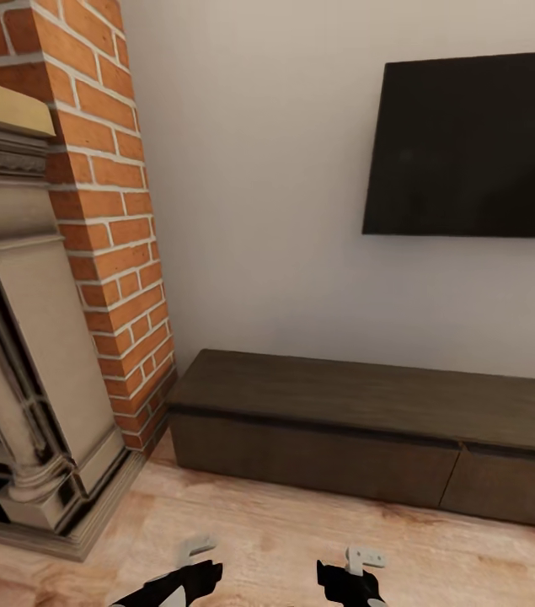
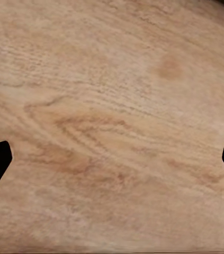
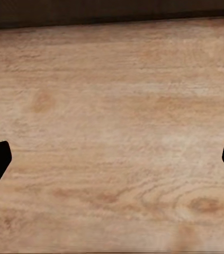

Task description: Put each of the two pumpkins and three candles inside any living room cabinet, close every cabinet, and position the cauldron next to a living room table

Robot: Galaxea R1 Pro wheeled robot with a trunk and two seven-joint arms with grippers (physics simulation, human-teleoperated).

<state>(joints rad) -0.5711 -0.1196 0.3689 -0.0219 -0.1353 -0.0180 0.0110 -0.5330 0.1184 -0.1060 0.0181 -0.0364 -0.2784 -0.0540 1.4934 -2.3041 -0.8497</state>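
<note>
The long, low dark-brown wooden cabinet [image 1: 368, 430] is faced at twelve o'clock, drawers apparently shut; the left gripper [image 2: 112, 159] and right gripper [image 3: 112, 159] are spread wide, empty; everything seemingly remains undone.

A long, low dark-brown wooden cabinet [image 1: 368, 430] stands flush against the pale wall, its wide flat drawer fronts all closed, its left end near the red-brick chimney, resting on the light wood-plank floor.
</note>
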